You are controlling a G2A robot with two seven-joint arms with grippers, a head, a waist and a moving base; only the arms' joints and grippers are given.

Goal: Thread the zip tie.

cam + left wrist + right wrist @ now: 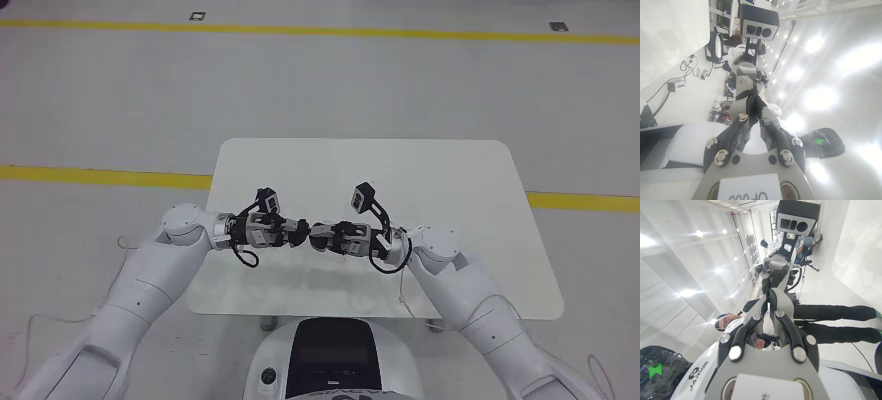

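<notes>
Left gripper point(753, 106): held up off the table, nose pointing straight at the other gripper. Its jaws are clenched, with only a thin dark line left between them.
Zip tie point(755, 101): as best I can make out, it is the dark strip pinched in the left jaws. It pokes out past their tips and runs on to the front of the opposite gripper. It is thin and dark against dark pads, so I cannot follow its full run or find its head.
Right gripper point(770, 297): facing the left one head-on, tip to tip, at about the same height. It is clenched, but I cannot tell whether it has any hold on the strip.
Meeting point: in the top view the two noses come together just in front of the robot. The dark strip sits right at that join, with no clear gap showing between the tips.
Table point(450, 180): a white top with rounded corners, lying below both sets of jaws. Most of its surface stretches away beyond them.
Yellow floor lines point(300, 30): one well past the table's far edge, the nearer one on the floor to either side of the table.
</notes>
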